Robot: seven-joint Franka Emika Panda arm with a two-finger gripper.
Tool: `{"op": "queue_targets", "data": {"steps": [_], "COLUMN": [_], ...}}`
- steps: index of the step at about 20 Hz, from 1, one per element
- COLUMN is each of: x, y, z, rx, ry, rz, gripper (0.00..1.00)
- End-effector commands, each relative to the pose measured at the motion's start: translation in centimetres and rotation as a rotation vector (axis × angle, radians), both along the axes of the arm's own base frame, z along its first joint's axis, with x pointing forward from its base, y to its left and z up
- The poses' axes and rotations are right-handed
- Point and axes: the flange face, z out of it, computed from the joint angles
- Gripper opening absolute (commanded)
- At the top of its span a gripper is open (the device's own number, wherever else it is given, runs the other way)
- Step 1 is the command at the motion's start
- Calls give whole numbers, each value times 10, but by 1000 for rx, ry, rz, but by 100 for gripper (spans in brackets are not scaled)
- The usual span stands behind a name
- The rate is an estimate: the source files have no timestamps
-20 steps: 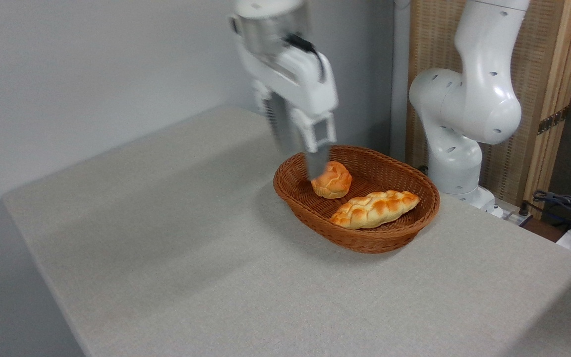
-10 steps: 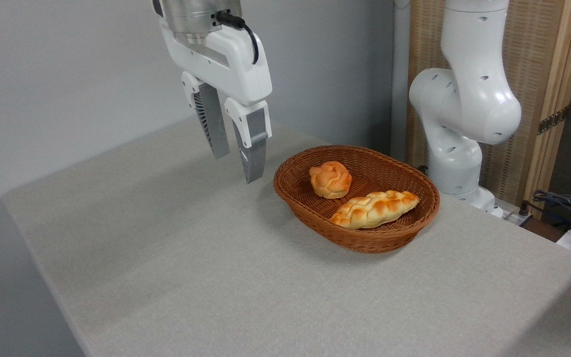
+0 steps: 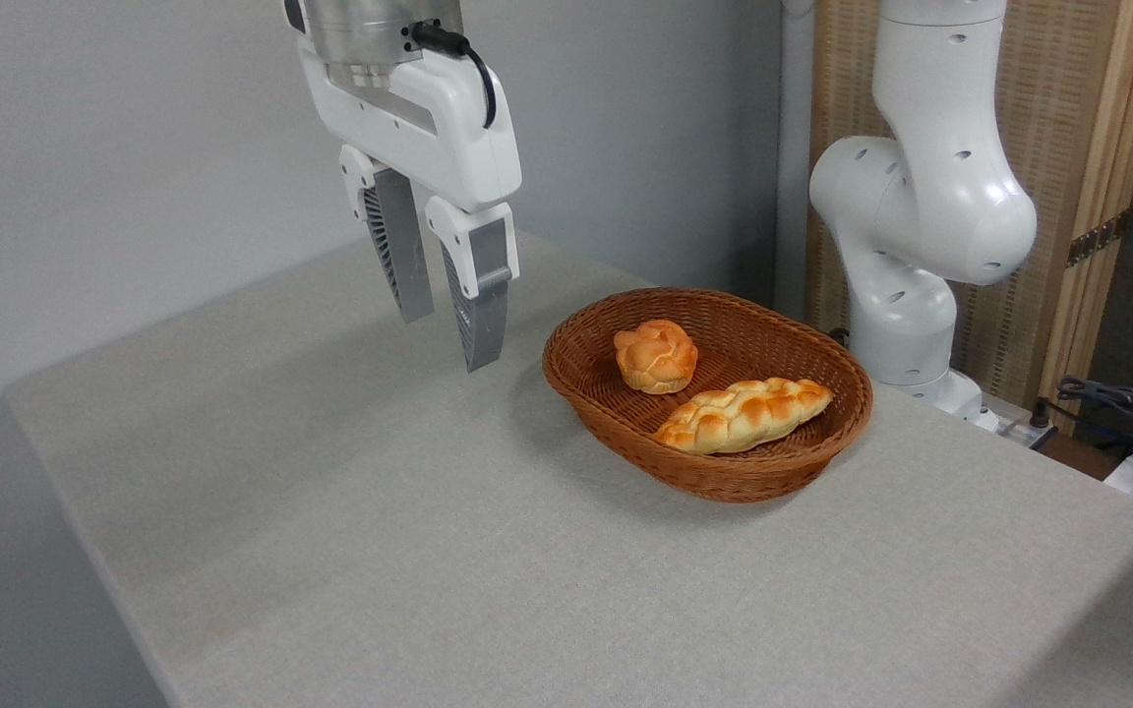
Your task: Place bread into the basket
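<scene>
The bread (image 3: pixel 744 414), a long braided golden loaf with orange-brown patches, lies inside the basket (image 3: pixel 626 441), an oval reddish-brown wicker one on the grey table. It rests along the basket's near side. My gripper (image 3: pixel 448 342) hangs open and empty above the table, to the left of the basket and clear of its rim, with its grey fingers pointing down.
A small round knotted orange bun (image 3: pixel 656 355) sits in the far part of the basket. The arm's white base (image 3: pixel 921 256) stands behind the basket at the right. Cables (image 3: pixel 1117 403) lie at the far right edge. A grey wall backs the table.
My gripper has left the basket, rising and moving far to the left over the table, then a bit further left. The bun and loaf have stayed in place.
</scene>
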Motion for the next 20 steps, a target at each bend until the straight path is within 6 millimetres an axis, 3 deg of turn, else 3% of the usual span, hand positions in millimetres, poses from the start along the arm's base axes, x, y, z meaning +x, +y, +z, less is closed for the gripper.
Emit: {"op": "queue_targets", "data": {"steps": [1, 4, 7, 20], "x": [6, 8, 8, 8], "y": [-5, -8, 5, 1], "z": [-7, -12, -12, -12], "rx": [-9, -2, -2, 29], "ry": [7, 16, 18, 23], "rz": [17, 12, 56, 38], "gripper": [100, 100, 100, 100]}}
